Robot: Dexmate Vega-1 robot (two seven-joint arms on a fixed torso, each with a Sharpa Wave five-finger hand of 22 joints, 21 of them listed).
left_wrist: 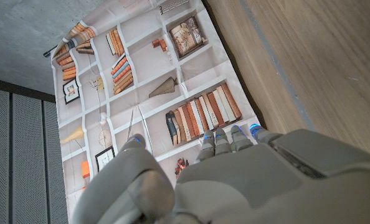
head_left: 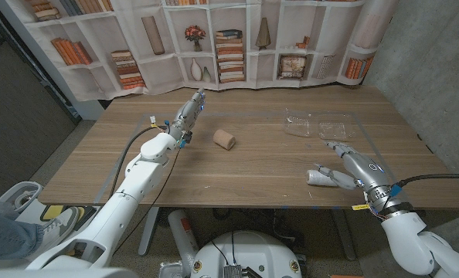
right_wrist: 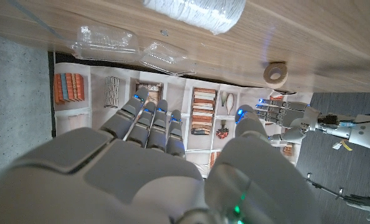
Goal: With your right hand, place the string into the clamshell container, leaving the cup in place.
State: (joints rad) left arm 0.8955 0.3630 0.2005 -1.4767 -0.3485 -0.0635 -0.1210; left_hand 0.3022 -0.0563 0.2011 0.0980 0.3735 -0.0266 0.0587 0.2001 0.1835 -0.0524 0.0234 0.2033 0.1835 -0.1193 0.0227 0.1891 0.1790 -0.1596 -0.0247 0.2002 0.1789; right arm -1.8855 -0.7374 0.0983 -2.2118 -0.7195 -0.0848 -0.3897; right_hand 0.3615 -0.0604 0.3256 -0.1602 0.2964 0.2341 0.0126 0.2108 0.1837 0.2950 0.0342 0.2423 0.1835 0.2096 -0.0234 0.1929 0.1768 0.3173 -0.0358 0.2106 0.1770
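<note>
right hand [head_left: 351, 164]: near table's front edge, fingers spread, holding nothing
cup [head_left: 320, 177]: white, on its side, just beside right hand
string [head_left: 224, 139]: mid-table, well apart
clamshell container [head_left: 320, 125]: open, beyond right hand
left hand [head_left: 191, 110]: fingers straight, empty

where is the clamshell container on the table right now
In the head view the clear clamshell container lies open on the table's far right part, just beyond the right hand.
</note>
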